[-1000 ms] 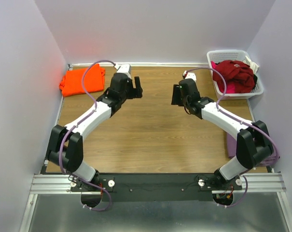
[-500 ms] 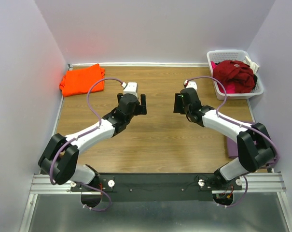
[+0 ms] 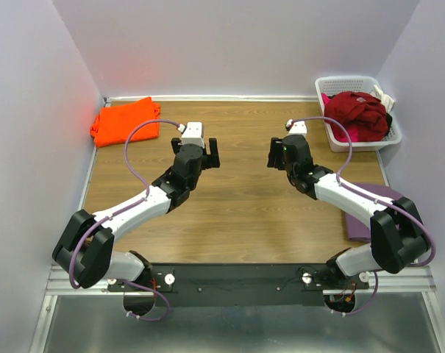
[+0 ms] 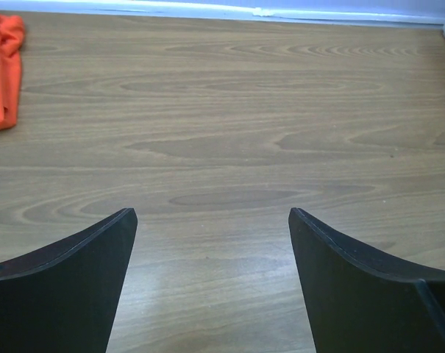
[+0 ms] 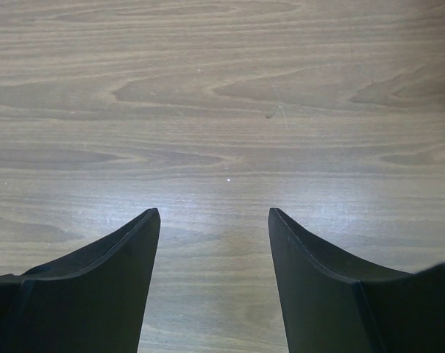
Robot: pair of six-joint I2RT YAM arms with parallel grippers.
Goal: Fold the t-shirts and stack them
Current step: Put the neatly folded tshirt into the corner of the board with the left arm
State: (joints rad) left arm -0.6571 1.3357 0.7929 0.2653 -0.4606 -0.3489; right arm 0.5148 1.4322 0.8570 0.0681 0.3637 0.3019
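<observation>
The orange t-shirt (image 3: pixel 125 121) lies as a compact folded bundle in the far left corner of the desk (image 3: pixel 237 220), well apart from both arms. A dark red t-shirt (image 3: pixel 363 109) sits heaped and unfolded in the white basket (image 3: pixel 352 80) at the far right corner, with a pink t-shirt (image 3: pixel 346 134) showing beneath it. A mauve-purple t-shirt (image 3: pixel 376 213) lies flat at the right edge of the desk, partly hidden by the right arm. It appears folded, but this view cannot confirm that.

The left end effector (image 3: pixel 209 153) hovers over bare wood at mid-desk with its fingers apart and nothing between them. The right end effector (image 3: pixel 273 154) hovers opposite it, also spread and empty. Both wrist views show only wood grain between the fingers.

Step in hand, as judged: the interval between garments. One shirt is folded and set aside, and no cloth is held.

Next move, as judged:
- Carry the right end effector to the basket and close it on a raised fold of the dark red t-shirt, not on the slats.
- Lift the shirt clear of the rim and lay it on the open mid-desk area.
- Use the left end effector on a second edge to spread the cloth flat before folding
</observation>
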